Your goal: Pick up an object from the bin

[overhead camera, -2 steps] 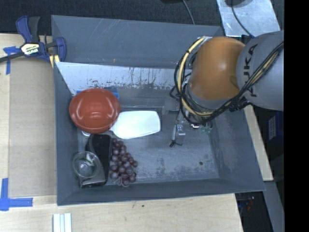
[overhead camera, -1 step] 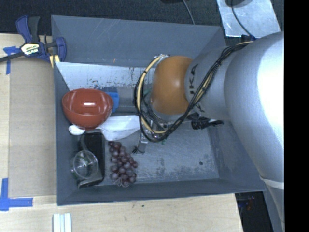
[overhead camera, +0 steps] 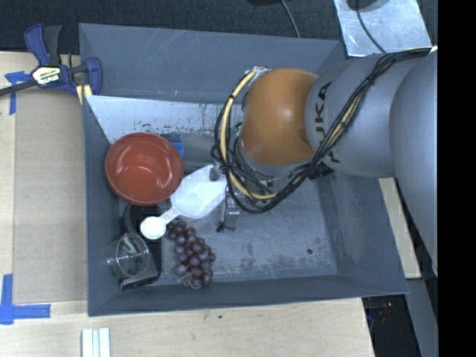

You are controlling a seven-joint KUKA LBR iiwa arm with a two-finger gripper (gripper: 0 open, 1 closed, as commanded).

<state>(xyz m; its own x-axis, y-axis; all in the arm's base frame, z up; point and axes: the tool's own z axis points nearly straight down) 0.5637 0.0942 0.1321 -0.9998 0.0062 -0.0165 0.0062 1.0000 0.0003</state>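
Clutter sits in the left half of the bin (overhead camera: 297,248), while the floor to the right lies bare and scuffed. A red bowl (overhead camera: 143,168) stands upright by the left wall, its smooth red inside facing up. A blue thing (overhead camera: 176,145) peeks out behind its far rim, too hidden to name.

Just right of the bowl lies a white scoop (overhead camera: 195,196), its wide cup end toward the bin's middle. Its short handle runs down-left to a round tip beside a black thing (overhead camera: 134,216). A bunch of dark purple grapes (overhead camera: 192,253) lies below the scoop, close to the near wall. In the near left corner sits a clear cup (overhead camera: 132,257) on a dark base; what it holds cannot be made out.

The arm (overhead camera: 387,117) reaches in from the right, its wrist under a rounded orange cover (overhead camera: 277,117) looped with yellow and black cables (overhead camera: 223,136). The gripper (overhead camera: 227,213) hangs low below that cover, just beside the scoop's right edge and above and to the right of the grapes. Whether it touches the scoop cannot be told, nor whether it is spread or pressed together, since the cover and cables hide most of it. Nothing can be seen held in it.
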